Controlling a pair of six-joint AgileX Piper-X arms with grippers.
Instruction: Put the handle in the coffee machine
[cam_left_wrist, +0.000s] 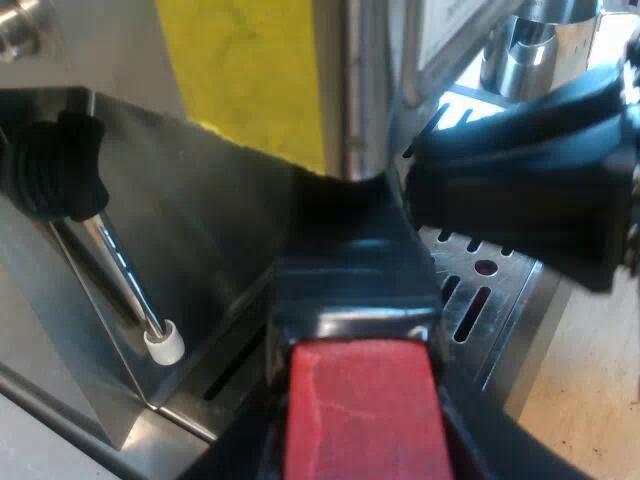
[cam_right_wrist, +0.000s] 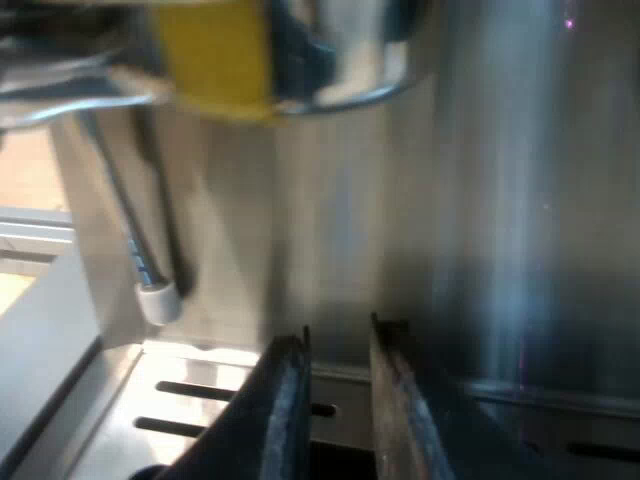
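The red end (cam_left_wrist: 355, 415) of the dark-handled metal holder (cam_left_wrist: 350, 280) lies nearest the camera. The left end effector (cam_left_wrist: 355, 455) looks pressed in on it, with dark fingers (cam_left_wrist: 235, 455) flanking the red part. From there the dark handle runs away toward the stainless-steel espresso machine (cam_right_wrist: 480, 200), and its far end disappears into shadow under the machine's chrome head. Whether the basket is already up in its socket cannot be told. A yellow label (cam_left_wrist: 245, 70) sits on the machine above, and a thin steam wand with a white tip (cam_left_wrist: 163, 343) hangs beside the holder over the slotted metal drip tray (cam_left_wrist: 480, 300). A strip of pale wooden counter (cam_left_wrist: 590, 400) shows past the tray. On the side of the holder away from the wand, the right end effector (cam_right_wrist: 338, 345) hovers low over the tray, facing the machine's front. Its two black fingers are narrowly parted and hold nothing. The step in hand appears to be seating the holder: it has been brought to the head but is not visibly locked. The next move probably calls for lifting the basket squarely into the socket. The handle would then be swung sideways until it locks, with the grip kept firm and clear of both the wand and the other arm.
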